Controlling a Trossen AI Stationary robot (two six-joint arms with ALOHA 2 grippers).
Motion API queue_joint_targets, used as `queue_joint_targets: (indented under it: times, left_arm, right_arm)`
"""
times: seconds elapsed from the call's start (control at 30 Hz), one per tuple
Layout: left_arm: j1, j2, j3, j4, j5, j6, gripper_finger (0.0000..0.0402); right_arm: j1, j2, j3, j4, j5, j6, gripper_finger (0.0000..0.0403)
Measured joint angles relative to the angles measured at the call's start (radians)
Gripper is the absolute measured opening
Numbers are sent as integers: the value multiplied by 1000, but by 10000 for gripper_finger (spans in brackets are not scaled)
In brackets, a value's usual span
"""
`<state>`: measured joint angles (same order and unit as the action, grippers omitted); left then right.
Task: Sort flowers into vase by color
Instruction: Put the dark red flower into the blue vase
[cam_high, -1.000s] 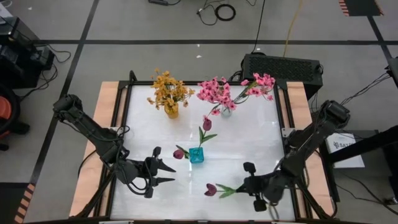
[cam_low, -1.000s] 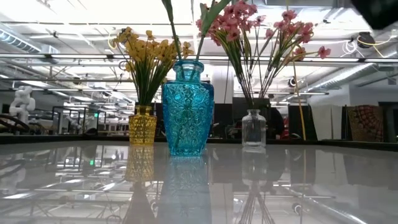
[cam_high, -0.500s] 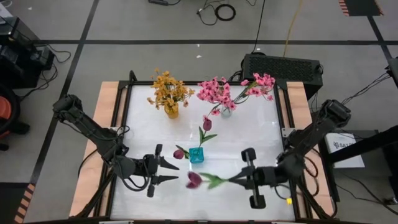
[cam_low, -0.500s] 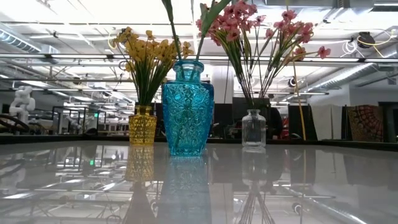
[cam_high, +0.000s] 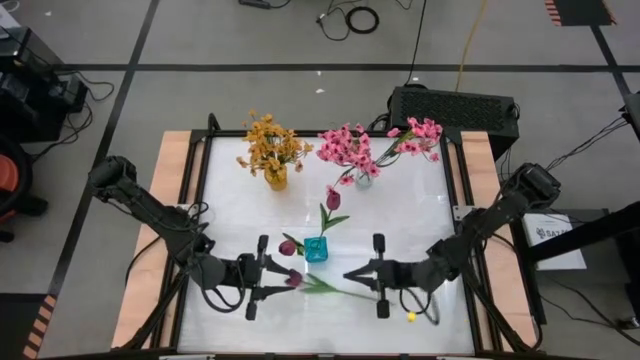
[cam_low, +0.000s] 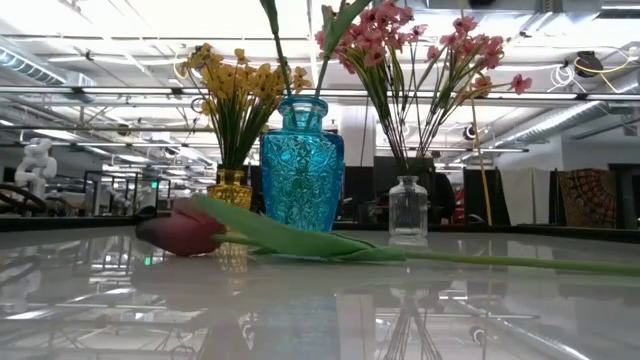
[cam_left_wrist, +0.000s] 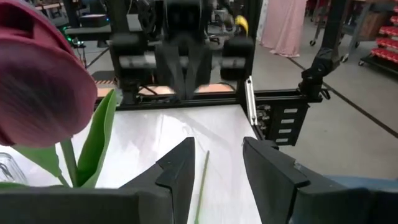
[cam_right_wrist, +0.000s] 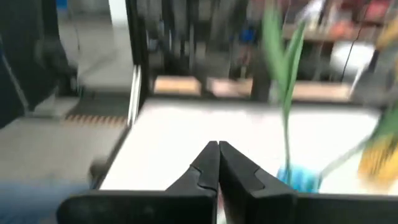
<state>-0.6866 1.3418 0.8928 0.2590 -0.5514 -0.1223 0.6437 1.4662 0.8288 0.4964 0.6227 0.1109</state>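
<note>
A maroon tulip-like flower (cam_high: 297, 279) lies level near the table's near edge, with its bud (cam_low: 185, 228) pointing left and its leafy stem (cam_low: 330, 245) running right. My right gripper (cam_high: 350, 276) is shut, well above the stem. My left gripper (cam_high: 283, 280) is open, and its fingers (cam_left_wrist: 180, 162) stand high above the flower (cam_left_wrist: 202, 177) without touching it. The bud (cam_left_wrist: 37, 81) lies on the table below them. The blue vase (cam_high: 316, 249) holds two maroon flowers. The yellow vase (cam_high: 276, 178) holds yellow sprigs and the clear vase (cam_high: 363, 178) holds pink ones. My right gripper is empty above the flower, coming level from the table's right with its fingers well clear of the stem. The flower lies loose on the table. The right wrist view shows the shut fingers (cam_right_wrist: 208, 163).
The blue vase (cam_low: 302, 180) stands just beyond the flower, between the two grippers. The yellow vase (cam_low: 229, 205) and the clear vase (cam_low: 407, 210) stand near the table's far edge. Bare white tabletop (cam_high: 400, 225) lies between the vases and the right edge.
My right gripper has carried the maroon flower from the near right part of the table toward the left and slightly toward the far edge, staying shut. The bud has come to lie below my left gripper's open fingers, and the flower has entered the low view. My left gripper has edged right.
</note>
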Motion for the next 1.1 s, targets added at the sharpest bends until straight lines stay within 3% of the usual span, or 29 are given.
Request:
queue_joint_targets:
  times: [0.17,0.3,0.47,0.67,0.9,1.1]
  left_arm:
    - [-6,-2,0,-1,1,8,142]
    - [-6,-2,0,-8,1,7,142]
    - [-7,-2,0,-18,1,5,142]
    - [-10,-2,0,-33,2,8,142]
    - [-9,-3,0,-33,2,51,142]
    - [-9,-3,0,-32,2,52,142]
  right_arm:
    - [11,9,0,-279,-43,344,0]
    - [10,78,-1,-380,-82,536,0]
    - [6,223,0,-324,-159,567,22]
    - [2,362,0,-190,-166,565,80]
    - [2,446,0,-148,-132,615,135]
    - [3,452,0,-118,-73,596,144]
